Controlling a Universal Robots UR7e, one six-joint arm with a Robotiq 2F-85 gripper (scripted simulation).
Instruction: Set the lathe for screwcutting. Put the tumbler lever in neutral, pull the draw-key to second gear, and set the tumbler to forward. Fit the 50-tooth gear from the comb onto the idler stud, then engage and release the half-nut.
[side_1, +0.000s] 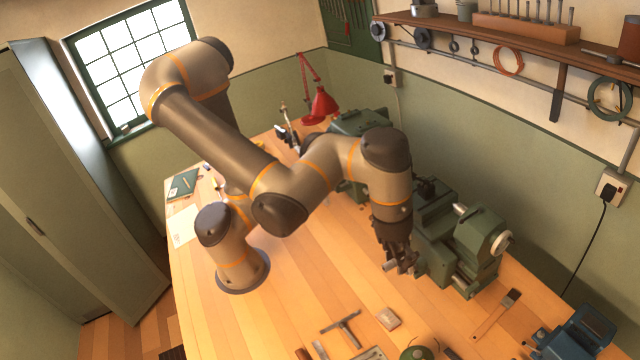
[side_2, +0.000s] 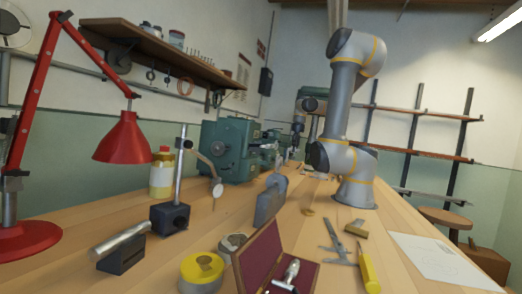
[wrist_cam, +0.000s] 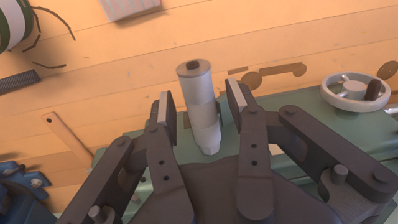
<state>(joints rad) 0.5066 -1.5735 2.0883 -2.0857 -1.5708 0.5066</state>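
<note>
The lathe's headstock end, with the tumbler lever, draw-key and gear comb, is hidden behind my arm in the side camera. The green lathe (side_1: 450, 235) stands along the back of the bench. From its apron a grey cylindrical half-nut lever (wrist_cam: 199, 102) sticks out toward the bench front. My gripper (wrist_cam: 199, 105) is at the apron with this lever between its fingers, and it is open, holding nothing. In the side camera the gripper (side_1: 400, 262) hangs low at the lathe's front face. A grey handwheel (wrist_cam: 354, 91) sits on the apron to the right.
The wooden bench (side_1: 320, 280) stretches in front of the lathe. A blue vise (side_1: 575, 332) stands at the near right corner. A square (side_1: 342, 327), a small block (side_1: 388, 319) and a tape roll (side_1: 416, 353) lie in front. A red lamp (side_1: 320, 102) stands beyond the headstock.
</note>
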